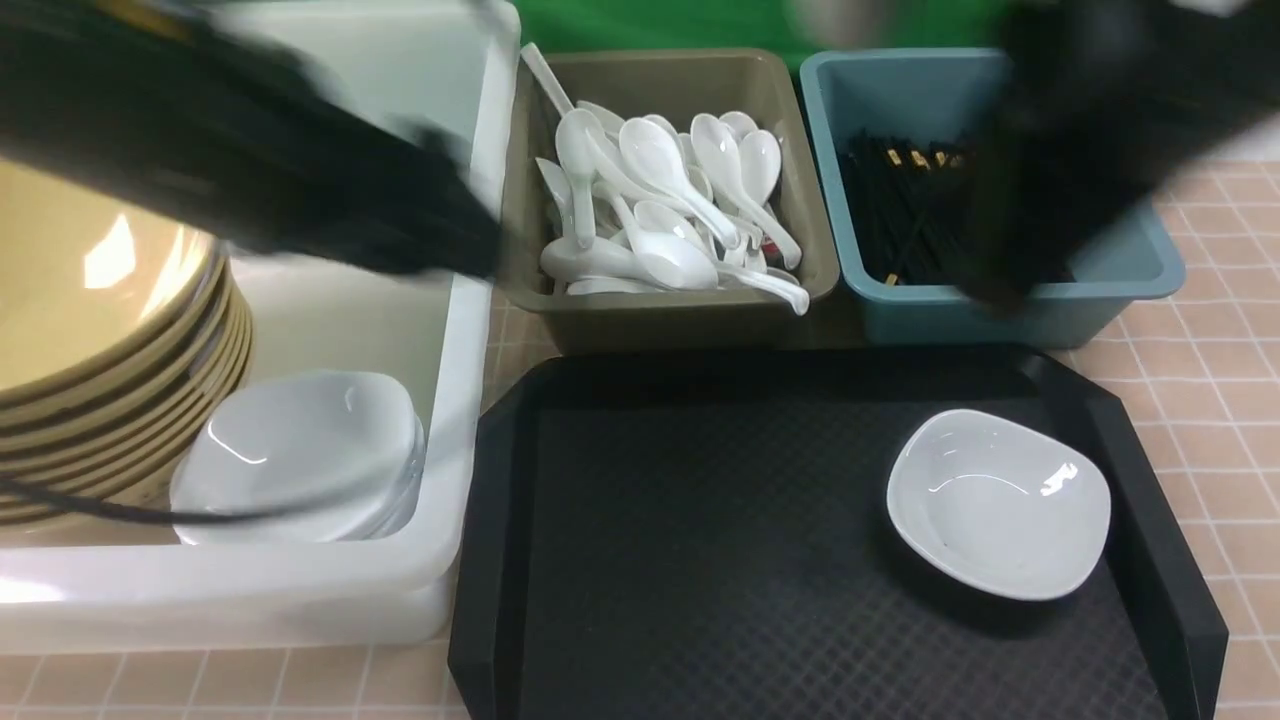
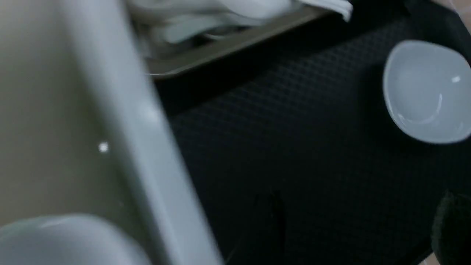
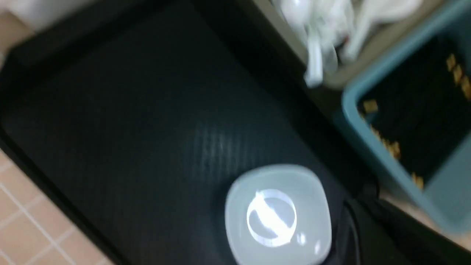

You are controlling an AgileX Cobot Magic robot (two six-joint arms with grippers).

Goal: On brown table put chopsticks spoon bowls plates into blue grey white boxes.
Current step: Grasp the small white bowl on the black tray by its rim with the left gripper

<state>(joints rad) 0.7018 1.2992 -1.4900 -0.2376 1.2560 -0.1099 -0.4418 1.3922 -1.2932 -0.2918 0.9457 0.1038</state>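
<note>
On the brown table stand three boxes. The white box holds stacked yellow bowls and stacked white plates. Several spoons fill the grey box. Black chopsticks lie in the blue box. One more plate rests on the black tray. My left gripper hovers over the tray beside the white box's wall, open and empty. My right gripper, blurred, is shut, most likely on something thin, above the blue box's front edge.
The black tray lies in front of the grey and blue boxes, its raised rim close to the lone plate. The left arm stretches blurred across the white box. A thin black cable crosses the bowls and stacked plates.
</note>
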